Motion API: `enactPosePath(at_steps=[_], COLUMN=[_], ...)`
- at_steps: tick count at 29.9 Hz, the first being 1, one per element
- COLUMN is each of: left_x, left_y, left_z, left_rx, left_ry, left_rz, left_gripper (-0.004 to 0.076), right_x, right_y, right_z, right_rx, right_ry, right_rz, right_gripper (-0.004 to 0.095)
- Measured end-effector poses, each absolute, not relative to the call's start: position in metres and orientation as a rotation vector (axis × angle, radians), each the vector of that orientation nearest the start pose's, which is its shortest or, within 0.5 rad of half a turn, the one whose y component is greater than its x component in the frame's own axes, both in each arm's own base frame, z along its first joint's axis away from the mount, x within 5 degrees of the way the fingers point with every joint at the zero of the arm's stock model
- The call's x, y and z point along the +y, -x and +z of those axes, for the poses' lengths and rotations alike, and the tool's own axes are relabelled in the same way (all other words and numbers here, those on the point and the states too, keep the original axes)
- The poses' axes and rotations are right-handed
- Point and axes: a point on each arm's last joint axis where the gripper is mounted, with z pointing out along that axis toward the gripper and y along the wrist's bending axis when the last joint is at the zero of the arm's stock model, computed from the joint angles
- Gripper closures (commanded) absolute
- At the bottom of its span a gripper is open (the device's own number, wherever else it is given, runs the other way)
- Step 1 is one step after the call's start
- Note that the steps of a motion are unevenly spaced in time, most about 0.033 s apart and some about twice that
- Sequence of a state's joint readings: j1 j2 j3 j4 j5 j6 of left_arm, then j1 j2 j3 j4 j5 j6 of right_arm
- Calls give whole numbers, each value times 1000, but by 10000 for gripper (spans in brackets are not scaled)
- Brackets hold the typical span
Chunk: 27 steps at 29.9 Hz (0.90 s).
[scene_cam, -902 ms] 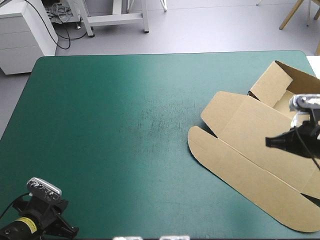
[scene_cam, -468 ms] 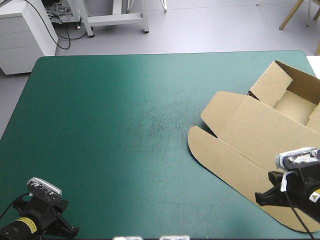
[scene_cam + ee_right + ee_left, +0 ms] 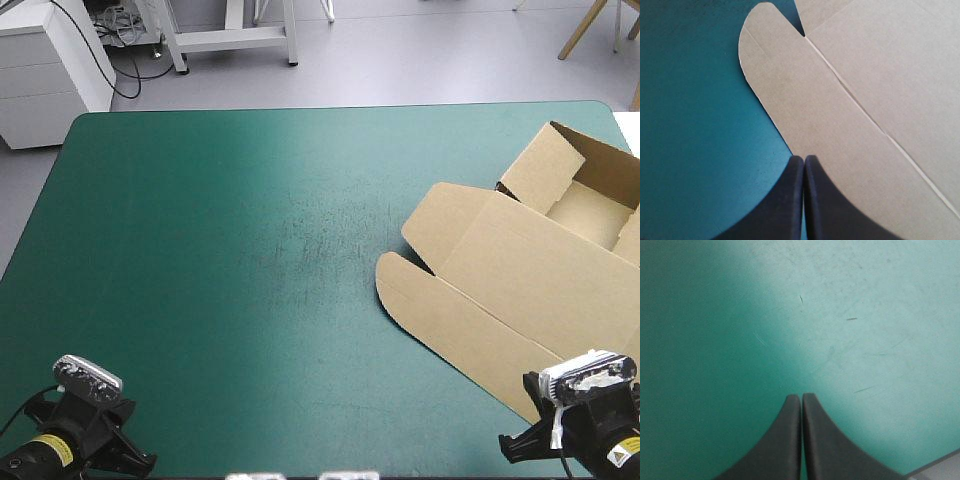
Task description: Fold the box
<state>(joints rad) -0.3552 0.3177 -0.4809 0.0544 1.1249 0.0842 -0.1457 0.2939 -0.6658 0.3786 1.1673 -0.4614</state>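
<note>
While the single brown box (image 3: 520, 270) lies on the right side of the tabletop (image 3: 200, 250), both of the robot's arms are low at the near edge with nothing in their grasp. The box's far end stands as an open tray (image 3: 590, 205) with its walls raised. Its lid (image 3: 500, 300) is spread flat toward the near edge and ends in one rounded flap (image 3: 770, 75).

The right jaws are clenched and empty, their two black fingers (image 3: 785, 205) meeting over the flap's edge, where board gives way to the teal-green cover (image 3: 715, 315). They are still on the move, coming down above the board's edge.

The left jaws are likewise clenched on nothing, their fingers (image 3: 780, 445) over bare cover near the near left corner. They are well apart from the box, apparently kept out of the way.

In all: one box, two arms, two pairs of jaws.
</note>
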Motion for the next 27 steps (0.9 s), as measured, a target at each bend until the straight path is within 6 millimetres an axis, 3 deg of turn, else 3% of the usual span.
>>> enactPosePath(at_steps=[9,27], left_x=[-9,-9], left_y=[-39,-39], left_z=[262,262], left_rx=[2383,2383], left_ry=[-540,-540], left_rz=[-46,-45], left_gripper=[734,734], right_x=[26,25], right_y=[-33,-37], right_z=[295,298], right_rx=[2247,2195], right_ry=[349,325], right_rz=[167,145], right_gripper=[927,927])
